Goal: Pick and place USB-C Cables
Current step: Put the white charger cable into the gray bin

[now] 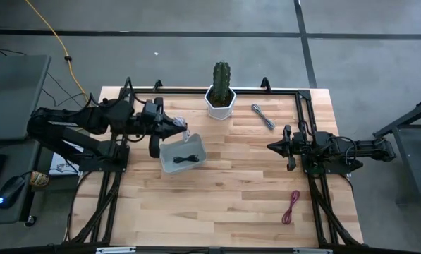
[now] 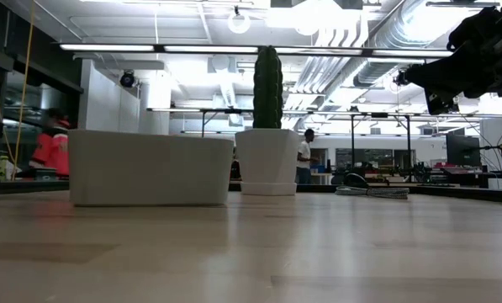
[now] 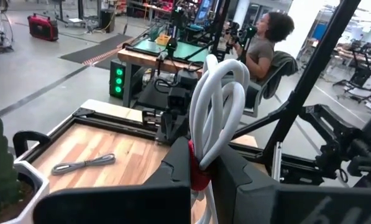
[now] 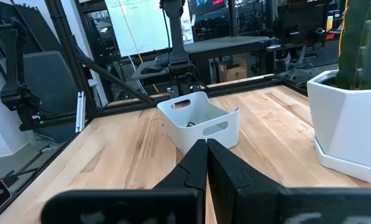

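My left gripper [image 1: 182, 130] hovers over the far edge of a white bin [image 1: 169, 164], shut on a white USB-C cable bundle with a red tie [image 3: 217, 106]. A black cable [image 1: 189, 159] lies inside the bin. A grey cable [image 1: 263, 116] lies flat on the table right of the cactus pot and also shows in the left wrist view [image 3: 82, 163]. Flat near the right front corner lies a dark red cable [image 1: 291, 207]. My right gripper [image 1: 272, 147] waits shut and empty at the table's right, its fingers [image 4: 197, 163] pointing at the bin [image 4: 201, 121]. My left gripper pinches the white bundle between its two fingers at the red-tied part [image 3: 199, 176]. The fingers lie about level, pointing toward the table's right. The white loops [image 3: 225, 87] stick out past the fingertips, and the bundle is lifted clear above the bin.
A cactus in a white pot [image 1: 221, 95] stands at the far middle, just beyond the bin. A black frame [image 1: 305, 106] runs round the table's edges. The wood between the bin and the right arm [image 1: 337, 149] is bare. People show in the room behind.
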Controlling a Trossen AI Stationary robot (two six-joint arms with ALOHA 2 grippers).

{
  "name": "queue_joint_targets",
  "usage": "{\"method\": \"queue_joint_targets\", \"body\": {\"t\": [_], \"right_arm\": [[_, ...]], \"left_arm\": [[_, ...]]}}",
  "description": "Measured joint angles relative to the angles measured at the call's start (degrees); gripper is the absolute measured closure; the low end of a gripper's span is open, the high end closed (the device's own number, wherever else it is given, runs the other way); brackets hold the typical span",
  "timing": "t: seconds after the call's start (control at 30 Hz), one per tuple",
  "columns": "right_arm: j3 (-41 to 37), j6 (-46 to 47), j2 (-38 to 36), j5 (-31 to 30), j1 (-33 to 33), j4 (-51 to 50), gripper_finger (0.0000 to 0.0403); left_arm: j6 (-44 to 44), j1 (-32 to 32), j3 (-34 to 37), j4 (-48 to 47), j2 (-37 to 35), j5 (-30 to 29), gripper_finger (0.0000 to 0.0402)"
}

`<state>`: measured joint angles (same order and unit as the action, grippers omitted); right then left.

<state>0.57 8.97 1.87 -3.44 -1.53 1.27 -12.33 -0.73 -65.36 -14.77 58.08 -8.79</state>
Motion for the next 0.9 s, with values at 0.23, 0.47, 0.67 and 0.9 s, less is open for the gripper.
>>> {"method": "queue_joint_targets", "body": {"t": [0.23, 0.47, 0.67, 0.9], "right_arm": [[0.0, 0.0, 0.0, 0.0, 0.0, 0.0, 0.0402], [0.0, 0.0, 0.0, 0.0, 0.0, 0.0, 0.0402], [0.0, 0.0, 0.0, 0.0, 0.0, 0.0, 0.0402], [0.0, 0.0, 0.0, 0.0, 0.0, 0.0, 0.0402]], "left_arm": [[-0.6, -3.0, 0.0, -5.8, 2.2, -2.6, 0.0399], [-0.9, -7.9, 0.0, -24.1, 9.4, -0.9, 0.04], [2.0, -8.6, 0.0, -31.8, 16.4, 2.2, 0.04], [2.1, -8.6, 0.0, -35.0, 23.7, 7.5, 0.0401]]}}
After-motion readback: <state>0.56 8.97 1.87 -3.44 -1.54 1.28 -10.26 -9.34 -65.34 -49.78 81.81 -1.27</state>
